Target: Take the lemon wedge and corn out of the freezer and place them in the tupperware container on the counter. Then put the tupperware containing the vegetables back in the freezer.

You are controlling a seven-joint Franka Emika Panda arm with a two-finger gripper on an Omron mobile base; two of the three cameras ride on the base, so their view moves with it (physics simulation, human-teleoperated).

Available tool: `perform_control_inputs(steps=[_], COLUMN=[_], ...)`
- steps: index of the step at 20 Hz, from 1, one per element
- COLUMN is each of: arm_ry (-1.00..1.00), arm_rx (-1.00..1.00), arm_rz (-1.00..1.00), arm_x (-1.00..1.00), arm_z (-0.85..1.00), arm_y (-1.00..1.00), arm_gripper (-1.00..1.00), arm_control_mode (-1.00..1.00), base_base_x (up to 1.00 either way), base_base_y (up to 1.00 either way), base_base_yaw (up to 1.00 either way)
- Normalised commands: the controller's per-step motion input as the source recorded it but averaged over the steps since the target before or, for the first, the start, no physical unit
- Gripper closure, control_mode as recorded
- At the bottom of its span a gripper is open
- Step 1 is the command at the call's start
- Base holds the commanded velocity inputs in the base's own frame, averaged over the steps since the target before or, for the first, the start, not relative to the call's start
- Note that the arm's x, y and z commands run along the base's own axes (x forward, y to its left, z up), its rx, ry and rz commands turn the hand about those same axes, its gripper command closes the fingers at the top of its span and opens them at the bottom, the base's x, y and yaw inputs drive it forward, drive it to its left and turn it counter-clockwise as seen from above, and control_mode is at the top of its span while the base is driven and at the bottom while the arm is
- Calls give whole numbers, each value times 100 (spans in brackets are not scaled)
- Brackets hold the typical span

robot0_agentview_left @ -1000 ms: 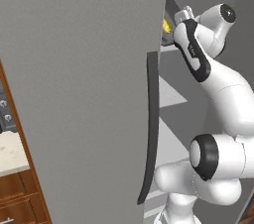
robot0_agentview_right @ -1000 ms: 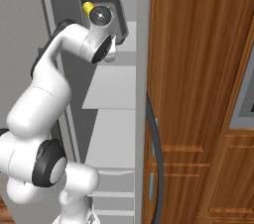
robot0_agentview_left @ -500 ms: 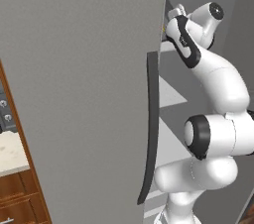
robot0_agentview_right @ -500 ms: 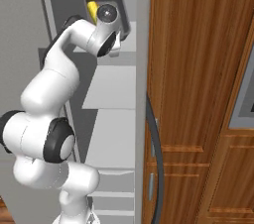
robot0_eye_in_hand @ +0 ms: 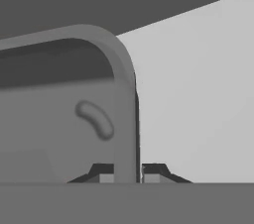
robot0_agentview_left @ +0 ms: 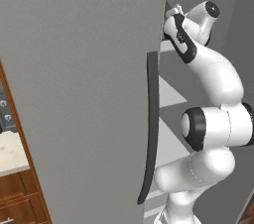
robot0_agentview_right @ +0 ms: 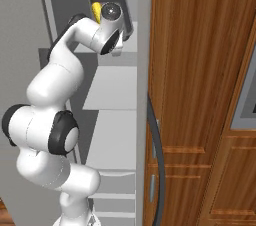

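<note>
Hand [robot0_eye_in_hand: 127, 173] clamped on tupperware container [robot0_eye_in_hand: 124, 94] rim, up inside freezer [robot0_agentview_left: 84, 94] w/ corn [robot0_agentview_right: 96, 11].

So over the last second the arm pushed further up and into the freezer [robot0_agentview_left: 84, 84]. The hand sits higher and deeper behind the door edge now, and the elbow has swung up too. The tupperware container [robot0_agentview_right: 122, 7] went in with it. The corn [robot0_agentview_right: 96, 12] shows as a slimmer yellow sliver than before, half hidden behind the hand.
</note>
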Motion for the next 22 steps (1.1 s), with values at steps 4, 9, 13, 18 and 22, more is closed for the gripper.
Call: perform_control_inputs(steps=[4, 9, 13, 18, 22], arm_ry=[0, 0, 0, 0, -7], arm_rx=[0, 0, 0, 0, 0], arm_rz=[0, 0, 0, 0, 0], arm_x=[37, 42, 39, 21, -12], arm_z=[-30, -34, -24, -10, 4], arm_y=[2, 11, 9, 8, 9], arm_gripper=[100, -100, -100, -100, -100], arm_control_mode=[-100, -100, -100, -100, -100], base_base_x=[0, 0, 0, 0, 0], base_base_y=[0, 0, 0, 0, 0], base_base_yaw=[0, 0, 0, 0, 0])
